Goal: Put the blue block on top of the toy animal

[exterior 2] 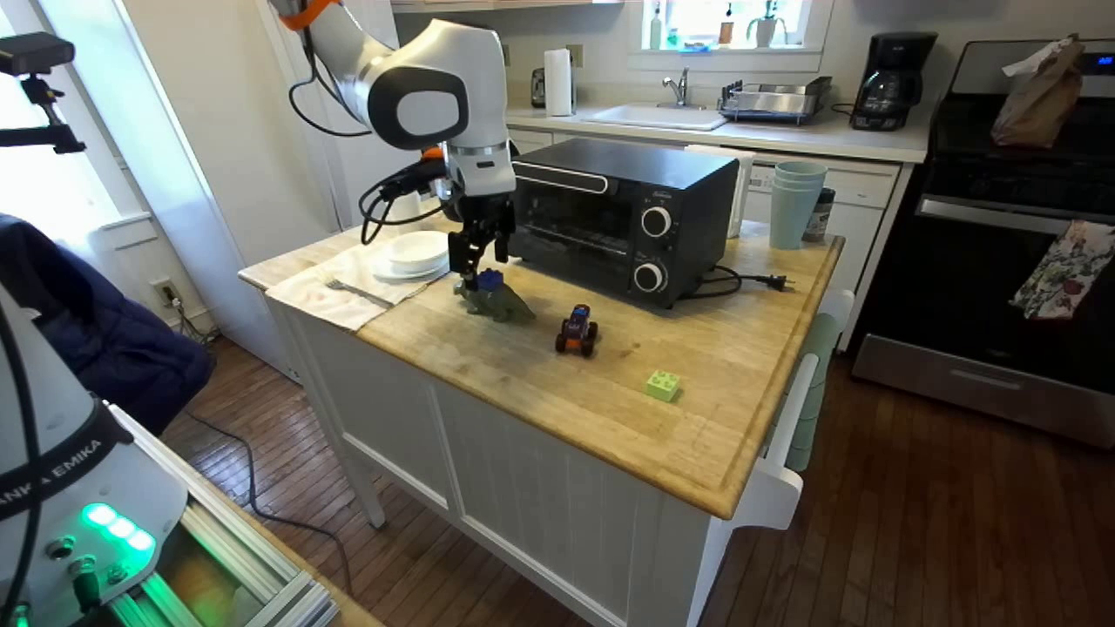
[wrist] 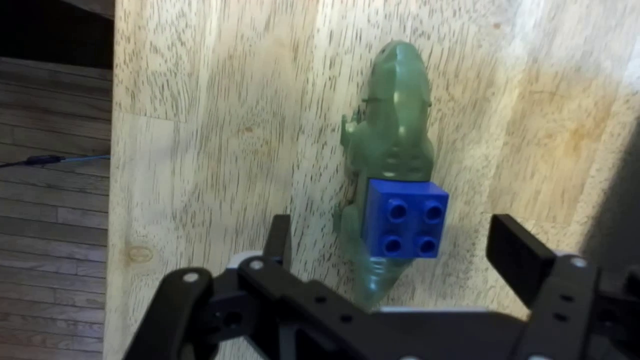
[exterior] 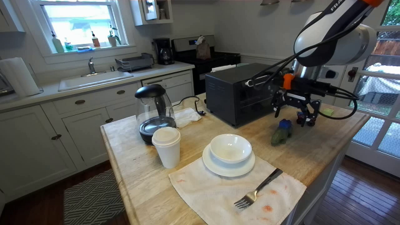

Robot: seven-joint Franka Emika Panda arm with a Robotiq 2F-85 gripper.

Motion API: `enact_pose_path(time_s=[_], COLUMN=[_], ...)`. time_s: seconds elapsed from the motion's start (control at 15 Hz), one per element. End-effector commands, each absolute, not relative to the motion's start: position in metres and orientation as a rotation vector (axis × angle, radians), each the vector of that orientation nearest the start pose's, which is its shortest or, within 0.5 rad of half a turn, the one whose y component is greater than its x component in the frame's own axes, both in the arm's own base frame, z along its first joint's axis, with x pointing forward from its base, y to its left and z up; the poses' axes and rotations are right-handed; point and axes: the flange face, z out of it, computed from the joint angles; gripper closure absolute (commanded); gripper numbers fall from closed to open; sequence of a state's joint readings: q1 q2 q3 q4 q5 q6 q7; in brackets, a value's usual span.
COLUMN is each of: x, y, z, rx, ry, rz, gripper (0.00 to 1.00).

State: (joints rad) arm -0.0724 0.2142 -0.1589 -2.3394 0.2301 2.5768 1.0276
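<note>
Wrist view: the blue block (wrist: 406, 220) is being carried on top of the toy animal (wrist: 395, 132), nearer its tapered end. The toy animal is being supported by the table (wrist: 225, 150), its rounded end being pointed to 12 o'clock and its tapered end to about 6. The jaws of the end effector (wrist: 393, 239) are being held wide apart, with nothing being gripped; one is being seen at about 9 o'clock from the blue block and one between 3 and 4, both clear of it. In an exterior view, a toy truck (exterior 2: 577, 331) is being shown at about 4 o'clock from the toy animal, a light-green block (exterior 2: 663, 386) beyond it, and a toaster oven (exterior 2: 579, 218) at about 2.
</note>
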Motion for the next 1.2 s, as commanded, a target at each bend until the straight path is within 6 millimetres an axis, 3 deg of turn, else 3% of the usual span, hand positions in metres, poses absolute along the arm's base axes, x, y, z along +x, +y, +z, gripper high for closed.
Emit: enact_pose_path(time_s=[0.0,0.33,0.67,0.93,1.13], x=[0.500,0.494,0.492,0.492,0.489], y=[-0.115,-0.101,-0.097,-0.093,-0.093], z=[0.272,0.299,0.325,0.337,0.346], rx=[-2.491,-2.766,-2.943,-3.007,-3.004], ry=[1.819,1.510,1.130,0.804,0.681], rz=[0.009,0.042,-0.030,-0.093,-0.100], gripper=[0.00,0.00,0.00,0.00,0.00])
